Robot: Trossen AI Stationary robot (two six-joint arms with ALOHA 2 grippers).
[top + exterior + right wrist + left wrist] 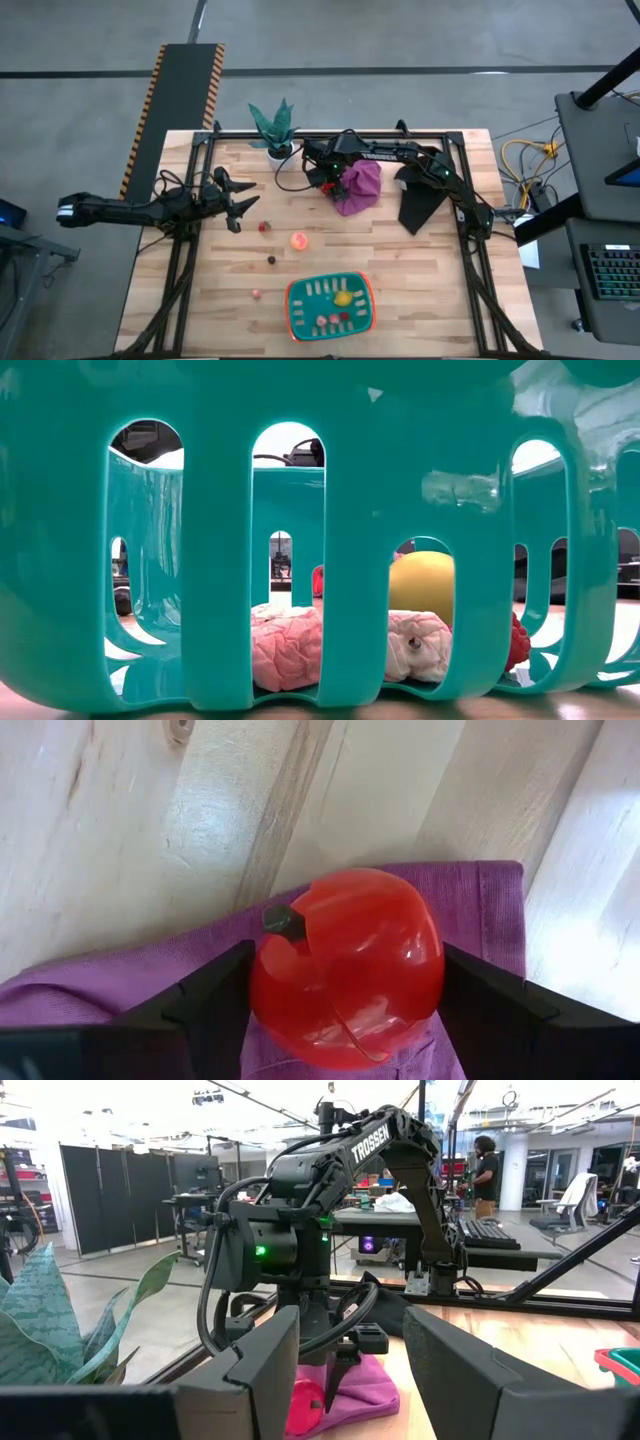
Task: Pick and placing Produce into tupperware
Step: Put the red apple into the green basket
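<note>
A red toy tomato [350,970] with a dark stem lies on the purple cloth [362,186] at the table's far middle. My right gripper [345,965] points down over it, one finger on each side. The teal tupperware [291,303] stands at the near edge and holds a yellow piece [343,297] and pink pieces [285,645]. A peach-orange piece [298,240], a small red one [264,226], a dark one [271,259] and a tiny pink one [256,294] rest on the wood. My left gripper [238,210] waits open at the left. My right gripper pinches the red tomato between its two fingers, one on its left side [258,982] and one on its right side [438,970]. The fingers come from above, pointing down. The tomato rests on the purple cloth, stem tilted to one side.
A green potted plant [273,125] stands at the far edge, left of the right arm. A black sheet [418,200] lies right of the purple cloth. Bare wood lies between the cloth and the tupperware.
</note>
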